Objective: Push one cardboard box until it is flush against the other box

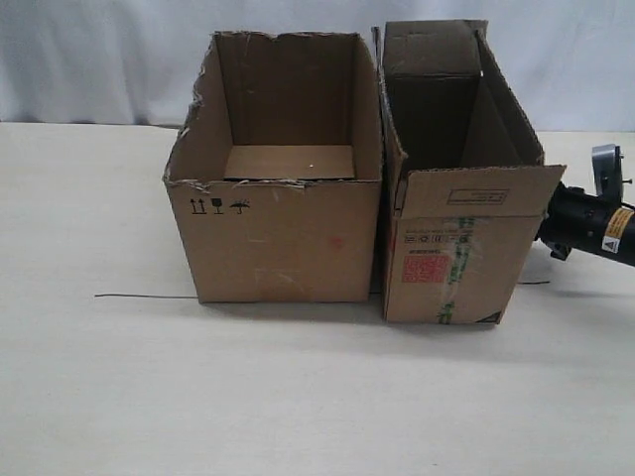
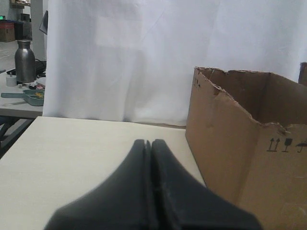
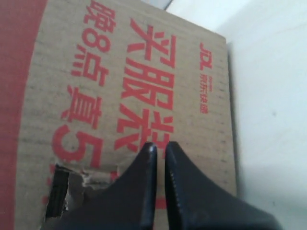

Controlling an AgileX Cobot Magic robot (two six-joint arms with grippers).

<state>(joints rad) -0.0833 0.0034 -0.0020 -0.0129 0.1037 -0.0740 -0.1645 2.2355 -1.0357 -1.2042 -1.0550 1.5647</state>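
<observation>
The cardboard box [image 1: 458,243], narrow with flaps, red print and green tape, stands right of the other box [image 1: 278,233], which is wide and torn-rimmed with black symbols. Only a thin dark line shows between their facing walls, so I cannot tell whether they touch. The right arm [image 1: 593,220] reaches in from the right behind the cardboard box, its fingertips hidden there. In the right wrist view my right gripper [image 3: 159,146] is shut with nothing held, right up against the cardboard box's red-lettered side [image 3: 129,72]. My left gripper [image 2: 148,143] is shut and empty, left of the other box [image 2: 249,148] and apart from it.
A thin dark wire [image 1: 144,296] lies on the pale table [image 1: 298,397] left of the boxes. A white curtain [image 1: 99,50] hangs behind. Beyond the table's left edge stands a side table with a metal bottle [image 2: 25,61] and a green tray [image 2: 33,98].
</observation>
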